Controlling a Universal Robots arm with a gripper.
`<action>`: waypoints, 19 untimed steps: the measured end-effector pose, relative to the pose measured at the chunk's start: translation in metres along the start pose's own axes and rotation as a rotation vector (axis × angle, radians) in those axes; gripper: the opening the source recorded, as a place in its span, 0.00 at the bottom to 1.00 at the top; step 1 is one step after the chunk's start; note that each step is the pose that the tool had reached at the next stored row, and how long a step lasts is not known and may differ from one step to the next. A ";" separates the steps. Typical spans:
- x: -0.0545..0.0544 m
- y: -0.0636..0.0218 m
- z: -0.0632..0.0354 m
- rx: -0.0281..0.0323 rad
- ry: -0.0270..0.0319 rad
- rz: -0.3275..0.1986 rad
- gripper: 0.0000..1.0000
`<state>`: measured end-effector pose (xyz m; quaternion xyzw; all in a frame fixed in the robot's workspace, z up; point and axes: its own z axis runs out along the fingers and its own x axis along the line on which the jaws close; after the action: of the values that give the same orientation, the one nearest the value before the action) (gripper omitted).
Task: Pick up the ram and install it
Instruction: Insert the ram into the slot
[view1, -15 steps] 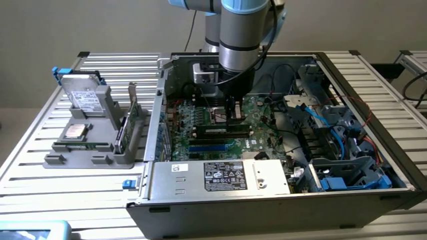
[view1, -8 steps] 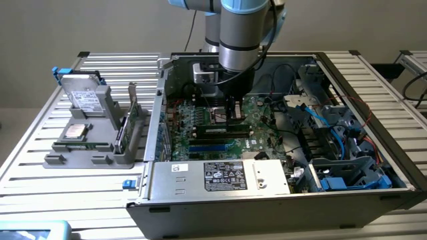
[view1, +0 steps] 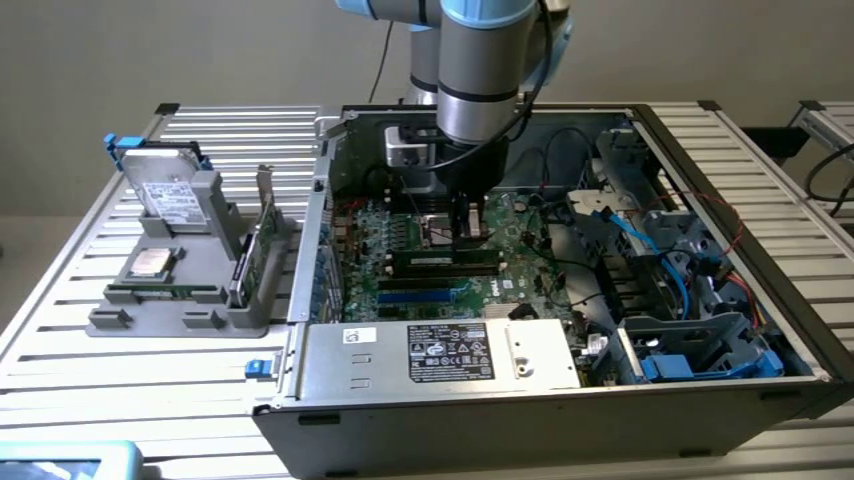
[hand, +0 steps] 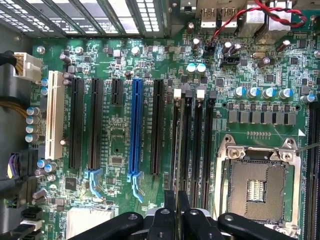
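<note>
Slatted metal table (view1: 80, 330), open PC case (view1: 534, 420) | arm (view1: 481, 60) reaches into case over motherboard (hand: 120, 145) | gripper (view1: 467, 238) jaws narrow, pinching ram (view1: 447, 262) by top edge | ram upright at black slots (hand: 197, 140), between blue slot (hand: 134, 130) and socket (hand: 257, 187), directly under gripper

No text readable; black rectangular label (view1: 450, 352) on silver metal power supply box (view1: 387, 372): tiny white print, illegible; small white sticker (view1: 358, 336) beside it: illegible; white silkscreen on green motherboard (hand: 120, 55): too small
</note>
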<state>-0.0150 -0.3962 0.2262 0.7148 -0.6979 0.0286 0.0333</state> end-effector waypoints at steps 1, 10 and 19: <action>0.000 0.0000 0.0001 0.0000 0.0000 0.000 0.14; 0.001 -0.0002 -0.0016 0.0002 0.0000 0.000 0.14; 0.003 -0.0003 -0.0017 0.0025 0.0001 0.000 0.14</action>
<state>-0.0147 -0.3992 0.2282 0.7148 -0.6980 0.0296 0.0325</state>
